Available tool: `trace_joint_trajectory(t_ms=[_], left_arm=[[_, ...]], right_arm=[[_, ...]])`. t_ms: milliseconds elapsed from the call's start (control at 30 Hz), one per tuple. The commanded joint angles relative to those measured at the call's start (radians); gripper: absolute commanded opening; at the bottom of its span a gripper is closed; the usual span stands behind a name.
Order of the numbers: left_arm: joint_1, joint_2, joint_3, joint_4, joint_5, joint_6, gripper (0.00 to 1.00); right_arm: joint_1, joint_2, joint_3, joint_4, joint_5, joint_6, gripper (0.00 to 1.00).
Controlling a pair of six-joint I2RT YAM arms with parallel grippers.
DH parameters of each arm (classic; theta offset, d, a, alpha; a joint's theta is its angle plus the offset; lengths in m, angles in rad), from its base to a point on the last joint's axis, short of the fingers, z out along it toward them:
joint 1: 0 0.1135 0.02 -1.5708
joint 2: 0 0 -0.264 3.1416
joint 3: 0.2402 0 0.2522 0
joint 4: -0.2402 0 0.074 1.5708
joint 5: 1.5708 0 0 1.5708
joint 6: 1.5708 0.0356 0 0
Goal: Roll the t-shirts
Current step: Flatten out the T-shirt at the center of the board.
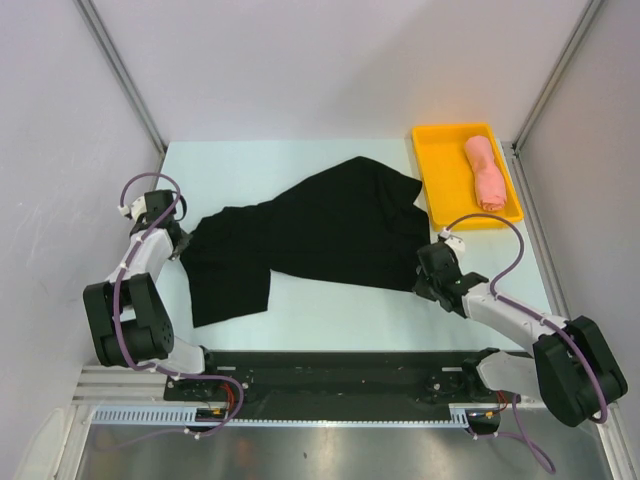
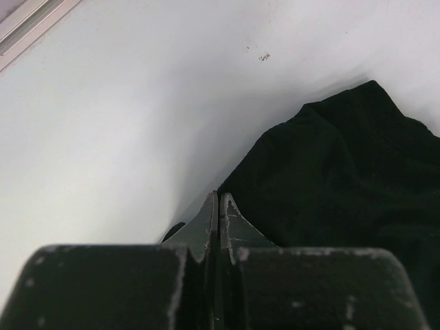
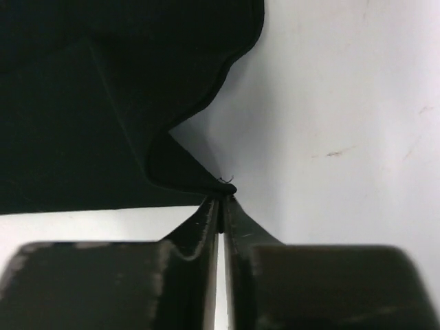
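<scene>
While left end effector (image 2: 218, 201) pinches black tee (image 1: 340, 225), right end effector (image 3: 221, 201) pinches corner.

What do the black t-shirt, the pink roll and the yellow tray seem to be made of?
The black t-shirt looks like soft, matte cloth: it lies in limp folds with wavy edges. The pink roll seems to be soft cloth too, with creases along it. The yellow tray is probably rigid, smooth plastic: even colour and a straight raised rim.
</scene>
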Motion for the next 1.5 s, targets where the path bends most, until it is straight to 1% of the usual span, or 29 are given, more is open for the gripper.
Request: trace_joint_trajectory(t_ms=[0,100,133,200,233,267,367,433,467,500,533,633,667,767,867,900,933,1000,1033,1100,1133,1200,1233,1300,1333,1367,1400,1467], left_arm=[[0.005,-0.018,-0.007,0.003,0.031,0.025,0.0],[-0.009,-0.051,-0.03,-0.01,0.069,0.022,0.0],[-0.013,-0.082,-0.051,-0.012,0.075,0.015,0.0],[-0.047,-0.117,-0.084,-0.009,0.104,0.003,0.0],[-0.062,-0.139,-0.119,-0.018,0.107,-0.003,0.0],[-0.096,-0.175,-0.137,-0.021,0.115,-0.011,0.0],[-0.139,-0.24,-0.193,-0.035,0.141,-0.044,0.0],[-0.142,-0.263,-0.214,-0.04,0.181,-0.055,0.0],[-0.15,-0.281,-0.22,-0.04,0.192,-0.055,0.02],[-0.154,-0.289,-0.226,-0.04,0.21,-0.054,0.07],[-0.159,-0.295,-0.231,-0.04,0.21,-0.051,0.22],[-0.173,-0.314,-0.242,-0.049,0.202,-0.046,0.43],[-0.174,-0.315,-0.246,-0.057,0.201,-0.049,0.44],[-0.179,-0.358,-0.282,-0.066,0.204,-0.066,0.47],[-0.206,-0.456,-0.346,-0.041,0.227,-0.072,0.47],[-0.222,-0.476,-0.357,-0.055,0.221,-0.071,0.48],[-0.279,-0.517,-0.358,-0.07,0.194,-0.069,0.51],[-0.356,-0.554,-0.354,-0.127,0.144,-0.083,0.52],[-0.443,-0.583,-0.354,-0.142,0.086,-0.11,0.53],[-0.514,-0.601,-0.369,-0.173,0.054,-0.146,0.53],[-0.569,-0.602,-0.38,-0.172,0.054,-0.187,0.53],[-0.631,-0.584,-0.409,-0.153,0.04,-0.218,0.51],[-0.695,-0.564,-0.415,-0.141,0.026,-0.247,0.5],[-0.751,-0.477,-0.408,-0.136,-0.02,-0.268,0.48],[-0.801,-0.446,-0.398,-0.133,-0.034,-0.287,0.47],[-0.829,-0.385,-0.379,-0.135,-0.063,-0.294,0.47],[-0.878,-0.359,-0.368,-0.139,-0.083,-0.305,0.47],[-0.912,-0.284,-0.343,-0.156,-0.115,-0.339,0.5]], right_arm=[[-0.031,-0.04,0.058,-0.001,-0.032,-0.026,0.0],[-0.129,-0.098,0.129,-0.098,-0.042,-0.084,0.0],[-0.212,-0.118,0.146,-0.117,-0.055,-0.1,0.0],[-0.293,-0.146,0.19,-0.167,-0.085,-0.121,0.0],[-0.359,-0.164,0.204,-0.181,-0.098,-0.14,0.0],[-0.393,-0.166,0.215,-0.189,-0.128,-0.146,0.0],[-0.471,-0.155,0.243,-0.197,-0.162,-0.164,0.0],[-0.508,-0.122,0.258,-0.183,-0.202,-0.167,0.0],[-0.51,-0.113,0.261,-0.181,-0.231,-0.164,0.0],[-0.505,-0.108,0.262,-0.174,-0.24,-0.163,0.0],[-0.499,-0.103,0.262,-0.172,-0.243,-0.16,0.0],[-0.484,-0.094,0.262,-0.171,-0.224,-0.16,0.0],[-0.454,-0.086,0.262,-0.174,-0.222,-0.16,0.0],[-0.43,-0.085,0.262,-0.178,-0.214,-0.158,0.0],[-0.397,-0.082,0.262,-0.18,-0.194,-0.152,0.0],[-0.38,-0.077,0.262,-0.18,-0.19,-0.151,0.0],[-0.372,-0.076,0.262,-0.178,-0.184,-0.149,0.0],[-0.357,-0.068,0.264,-0.178,-0.176,-0.141,0.0],[-0.341,-0.066,0.262,-0.178,-0.164,-0.14,0.0],[-0.332,-0.062,0.262,-0.177,-0.162,-0.135,0.0],[-0.323,-0.057,0.262,-0.175,-0.162,-0.131,0.0],[-0.317,-0.057,0.262,-0.172,-0.162,-0.132,0.0],[-0.312,-0.057,0.262,-0.172,-0.162,-0.129,0.0],[-0.308,-0.057,0.262,-0.171,-0.162,-0.128,0.0],[-0.304,-0.059,0.262,-0.174,-0.162,-0.128,0.0],[-0.304,-0.057,0.262,-0.175,-0.161,-0.128,0.0],[-0.304,-0.06,0.262,-0.177,-0.162,-0.129,0.0],[-0.306,-0.062,0.262,-0.178,-0.162,-0.132,0.0]])
